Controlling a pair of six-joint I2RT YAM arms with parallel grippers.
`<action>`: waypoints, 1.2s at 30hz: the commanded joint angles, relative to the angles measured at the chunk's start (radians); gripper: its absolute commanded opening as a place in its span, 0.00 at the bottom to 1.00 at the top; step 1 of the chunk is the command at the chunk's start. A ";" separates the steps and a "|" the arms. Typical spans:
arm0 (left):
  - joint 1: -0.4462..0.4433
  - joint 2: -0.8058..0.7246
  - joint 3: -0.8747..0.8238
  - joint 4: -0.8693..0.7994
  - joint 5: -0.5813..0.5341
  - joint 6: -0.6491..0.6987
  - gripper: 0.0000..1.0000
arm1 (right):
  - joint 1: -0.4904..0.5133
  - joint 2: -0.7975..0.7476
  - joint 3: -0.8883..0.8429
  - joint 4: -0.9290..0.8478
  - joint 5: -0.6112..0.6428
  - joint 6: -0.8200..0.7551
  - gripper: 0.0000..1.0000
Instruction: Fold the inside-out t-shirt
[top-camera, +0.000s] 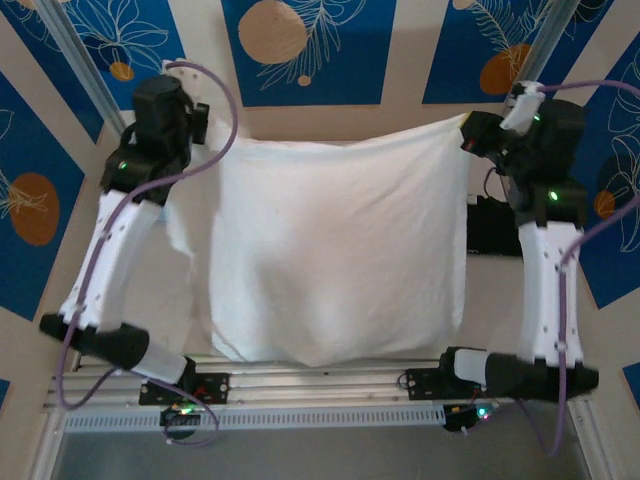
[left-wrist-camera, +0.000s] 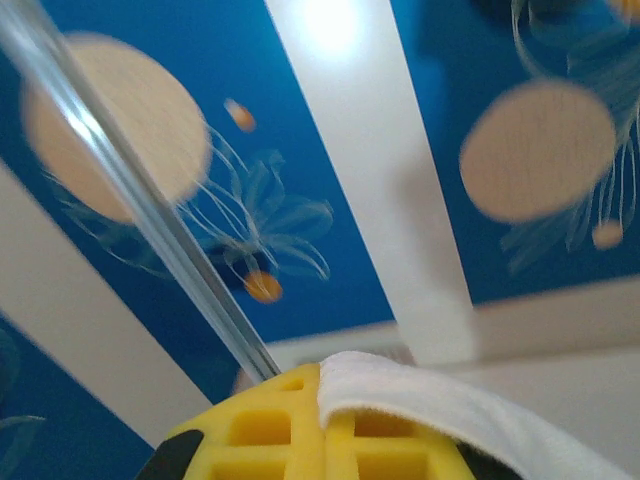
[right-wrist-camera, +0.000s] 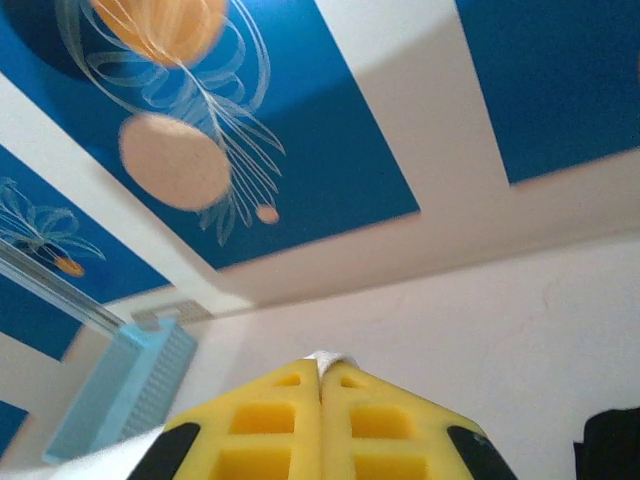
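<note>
While both arms hold the inside-out t-shirt (top-camera: 330, 250) stretched between them by its far corners, you have little margin for slip. The left gripper (left-wrist-camera: 322, 425) is clamped on a hemmed white edge that wraps over one yellow finger; the right gripper (right-wrist-camera: 320, 405) is pressed together with only a sliver of white cloth showing at its tip, so that hold looks the thinner of the two. From above, the shirt spans far left to far right; its body slopes down toward the near edge of the worktop (top-camera: 175, 320), and a sleeve is bunched out on the left. Whether the near hem rests on the worktop or hangs free, you cannot tell. Pull the arms further apart and the right corner will likely slide out, dropping that side in a heap; lower one arm ahead of the other and the cloth should land skewed and creased. Mind the black box-like object by the right arm; a low sweep there could drag it into the fold.
</note>
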 joint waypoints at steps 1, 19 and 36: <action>0.070 0.023 0.060 0.016 0.117 -0.064 0.00 | 0.023 0.054 0.036 0.059 0.023 -0.058 0.00; 0.104 -0.397 -0.042 0.078 0.231 -0.053 0.00 | 0.019 -0.252 0.017 -0.036 0.099 -0.127 0.00; 0.104 -0.302 0.226 0.072 0.130 0.051 0.00 | 0.021 -0.339 0.251 -0.113 0.116 -0.156 0.00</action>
